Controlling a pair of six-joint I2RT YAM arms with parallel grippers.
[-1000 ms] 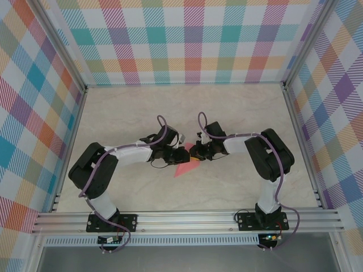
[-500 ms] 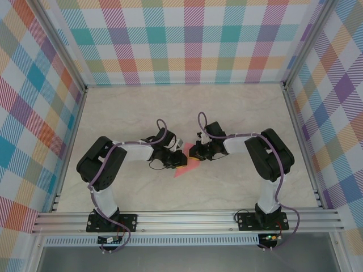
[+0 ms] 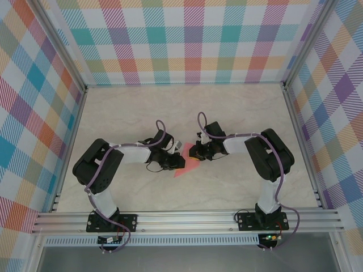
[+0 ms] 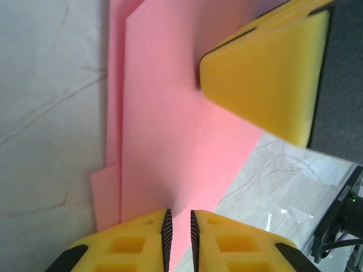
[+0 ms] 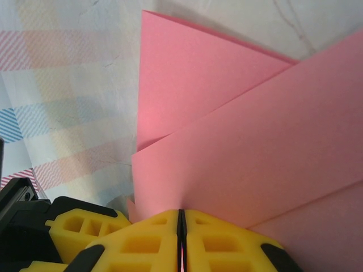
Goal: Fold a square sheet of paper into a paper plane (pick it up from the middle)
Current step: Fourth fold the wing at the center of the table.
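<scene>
Overhead, table: pale marbled top, with checked walls on three sides.
Overhead, paper: pink and folded, lying near the middle of the table, a little toward the near edge. Much of it is covered by the two grippers, and a pointed corner sticks out on the near side.
Overhead, left gripper: reaches in from the left and sits low over the left part of the paper. Its jaws are too small to read from up here.
Overhead, right gripper: reaches in from the right to the far right part of the paper, just beside the left gripper.
Left wrist, paper: stacked pink layers with stepped edges along the left side, lying on the table.
Left wrist, left gripper: two yellow fingers nearly together, with pink showing in the slim gap between them. I cannot tell whether they pinch the paper or only stand over it.
Left wrist, right gripper's finger: a blurred yellow wedge at the upper right, over the paper.
Right wrist, paper: overlapping pink flaps spread like a fan, with one flap running straight under the jaws.
Right wrist, right gripper: clenched, its yellow fingers meeting in a thin dark line and pressing on top of the folded paper.
Right wrist, table: pale marbled surface beyond the paper.
</scene>
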